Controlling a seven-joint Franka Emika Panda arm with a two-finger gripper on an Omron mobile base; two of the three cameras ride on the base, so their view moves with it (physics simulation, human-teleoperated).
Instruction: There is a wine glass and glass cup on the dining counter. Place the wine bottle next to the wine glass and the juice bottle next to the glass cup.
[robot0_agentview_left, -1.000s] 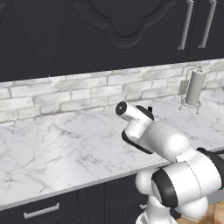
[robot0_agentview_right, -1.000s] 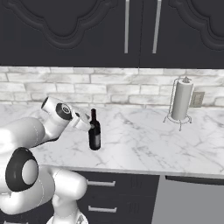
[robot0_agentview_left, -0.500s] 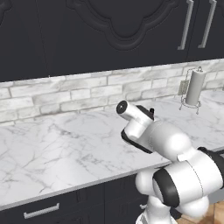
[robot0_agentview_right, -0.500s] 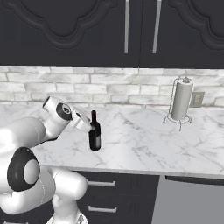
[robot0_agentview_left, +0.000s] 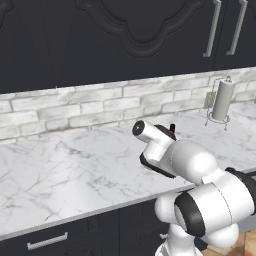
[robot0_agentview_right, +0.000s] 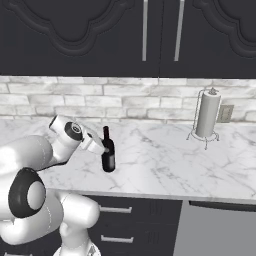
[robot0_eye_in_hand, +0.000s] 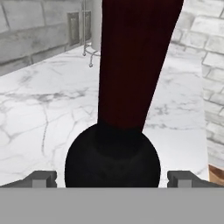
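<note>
The wine bottle (robot0_agentview_right: 108, 156), tall and nearly black with a dark red top, stands upright on a white marble kitchen counter (robot0_agentview_right: 165, 165) against a brick wall. My gripper (robot0_agentview_right: 100, 145) reaches in from the left at the level of the bottle's shoulder. In the hand view the wine bottle (robot0_eye_in_hand: 118, 131) sits between the two fingertips (robot0_eye_in_hand: 43, 178), which stand wide apart on either side; the gripper (robot0_eye_in_hand: 113, 178) is open. From the left base camera just the bottle's top (robot0_agentview_left: 172, 128) peeks over the arm. The wine glass, glass cup, juice bottle and dining counter are out of view.
A paper towel holder (robot0_agentview_right: 206, 117) stands at the back right of the counter, next to a wall outlet (robot0_agentview_right: 226, 113). Dark upper cabinets (robot0_agentview_right: 150, 35) hang above. The counter's front edge (robot0_agentview_right: 150, 196) runs over dark drawers.
The hand has edged slightly lower and closer to the wine bottle. The bottle has moved slightly.
</note>
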